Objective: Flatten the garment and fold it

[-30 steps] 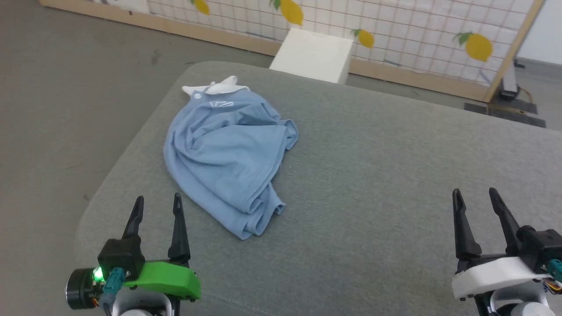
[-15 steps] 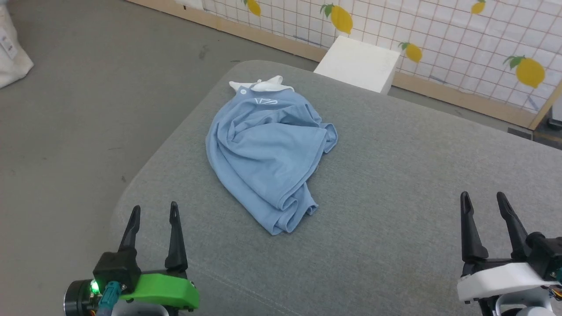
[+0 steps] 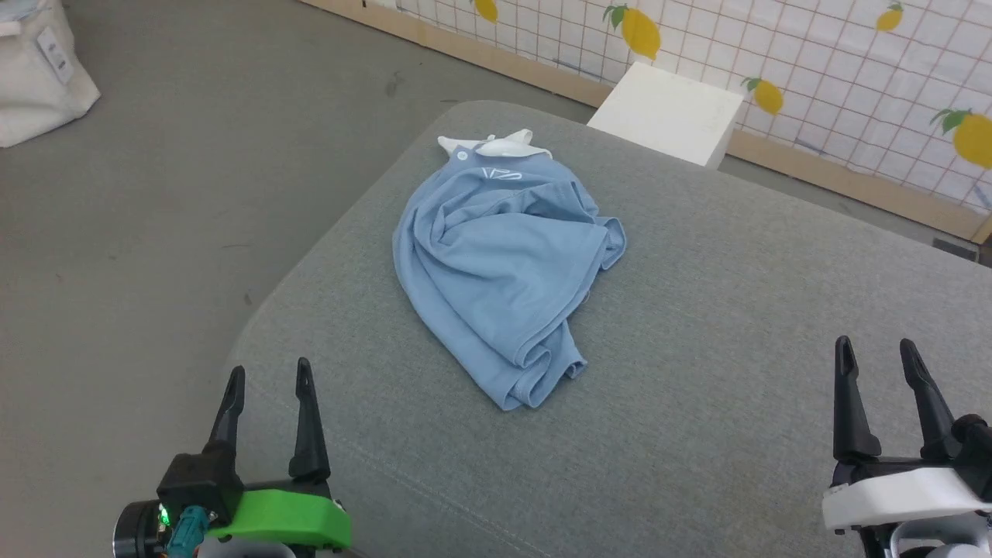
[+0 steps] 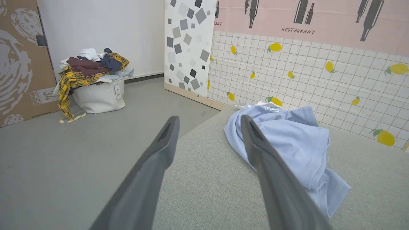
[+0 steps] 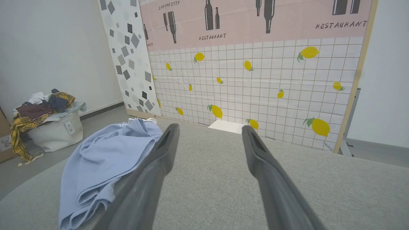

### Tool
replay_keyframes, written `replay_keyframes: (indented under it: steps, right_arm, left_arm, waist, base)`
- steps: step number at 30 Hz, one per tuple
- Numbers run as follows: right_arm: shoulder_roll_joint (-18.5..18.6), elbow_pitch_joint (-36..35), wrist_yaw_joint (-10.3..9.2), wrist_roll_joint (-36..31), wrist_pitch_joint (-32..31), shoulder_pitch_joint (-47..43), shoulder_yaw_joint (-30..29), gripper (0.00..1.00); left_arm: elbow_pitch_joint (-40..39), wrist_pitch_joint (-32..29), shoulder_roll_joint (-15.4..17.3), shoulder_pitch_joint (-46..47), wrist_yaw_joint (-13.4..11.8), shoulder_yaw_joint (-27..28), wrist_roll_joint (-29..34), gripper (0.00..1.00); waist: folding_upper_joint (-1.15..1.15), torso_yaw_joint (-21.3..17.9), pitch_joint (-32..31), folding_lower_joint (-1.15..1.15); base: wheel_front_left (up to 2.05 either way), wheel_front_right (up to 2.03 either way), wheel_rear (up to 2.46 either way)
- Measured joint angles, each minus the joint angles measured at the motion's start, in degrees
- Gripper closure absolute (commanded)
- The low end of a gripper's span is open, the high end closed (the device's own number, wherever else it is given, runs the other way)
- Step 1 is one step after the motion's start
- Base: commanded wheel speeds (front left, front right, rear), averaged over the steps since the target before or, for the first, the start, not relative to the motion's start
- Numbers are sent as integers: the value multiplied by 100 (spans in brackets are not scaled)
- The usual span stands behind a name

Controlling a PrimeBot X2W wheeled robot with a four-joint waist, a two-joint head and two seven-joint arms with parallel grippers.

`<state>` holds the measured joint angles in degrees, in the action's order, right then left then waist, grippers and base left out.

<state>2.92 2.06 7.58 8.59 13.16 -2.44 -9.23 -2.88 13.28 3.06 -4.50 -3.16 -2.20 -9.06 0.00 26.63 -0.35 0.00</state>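
Left gripper [image 3: 267, 373] and right gripper [image 3: 876, 351]: jaws spread wide, holding nothing, touching nothing, both poised over the near edge of the grey table [image 3: 697, 310]. The shirt [image 3: 500, 263] lies crumpled on the table's far left part, white collar farthest away.

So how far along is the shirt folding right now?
Nothing looks done: the light blue shirt lies crumpled on the grey padded surface, white collar at the far end. Nothing is in hand: the left gripper and right gripper stand open, empty, apart from it. Flattening and folding are all left.
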Motion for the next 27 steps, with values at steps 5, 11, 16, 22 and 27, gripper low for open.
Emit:
replay_keyframes:
  steps: [5,11,16,22,27]
  right_arm:
    - [0,-24,0,0,57,-1,-51,0]
    - [0,-41,0,0,130,0,-104,0]
    - [-1,-75,0,-1,151,0,-119,0]
    - [-2,-125,0,-3,151,0,-144,0]
    - [-2,-164,0,-10,151,0,-182,0]
  left_arm:
    - [-37,53,0,-14,-46,-23,-30,0]
    - [-83,121,0,-15,-102,-79,-102,0]
    - [-94,145,0,-18,-132,-141,-79,0]
    - [-298,148,0,10,-92,-205,-90,0]
    - [-208,129,5,339,57,-316,-282,0]
  waist:
    - [0,99,56,0]
    - [0,204,151,0]
    - [0,197,200,0]
    - [0,172,271,0]
    - [0,175,362,0]
  base:
    - [0,0,0]
    - [0,0,0]
    - [0,0,0]
    - [0,0,0]
    - [0,0,0]
